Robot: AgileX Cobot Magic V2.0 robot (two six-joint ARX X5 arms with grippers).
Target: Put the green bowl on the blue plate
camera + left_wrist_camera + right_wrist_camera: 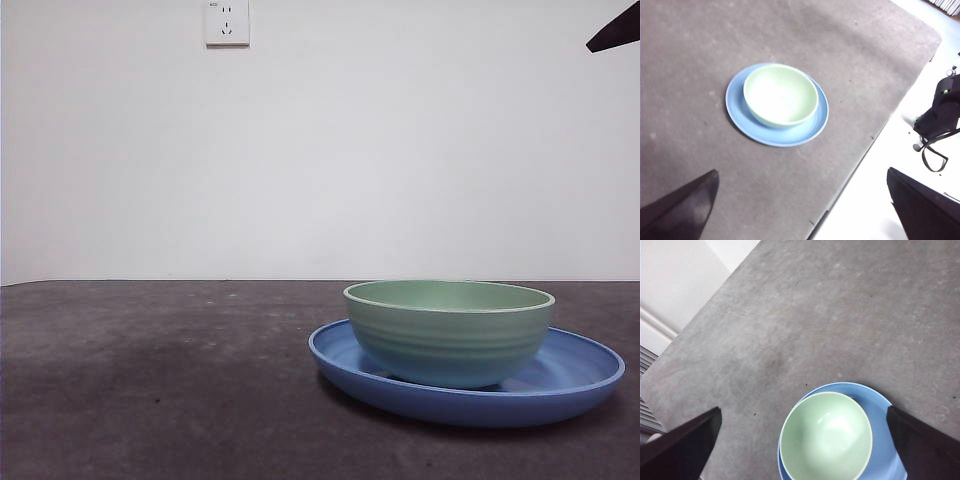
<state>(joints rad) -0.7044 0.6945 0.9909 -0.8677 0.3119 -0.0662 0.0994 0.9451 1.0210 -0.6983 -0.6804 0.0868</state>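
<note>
The pale green bowl (449, 330) stands upright inside the blue plate (580, 375) on the dark grey table mat, right of centre in the front view. Bowl (781, 95) and plate (737, 105) also show in the left wrist view, and bowl (826, 437) and plate (885, 415) in the right wrist view. My left gripper (801, 172) is open and empty, high above the mat and away from the bowl. My right gripper (803, 408) is open and empty, high above the bowl. One black arm tip (615, 28) shows at the front view's top right corner.
A white wall socket (227, 22) is on the back wall. The mat's edge (875, 135) borders a white surface holding a black device with a cable (940, 112).
</note>
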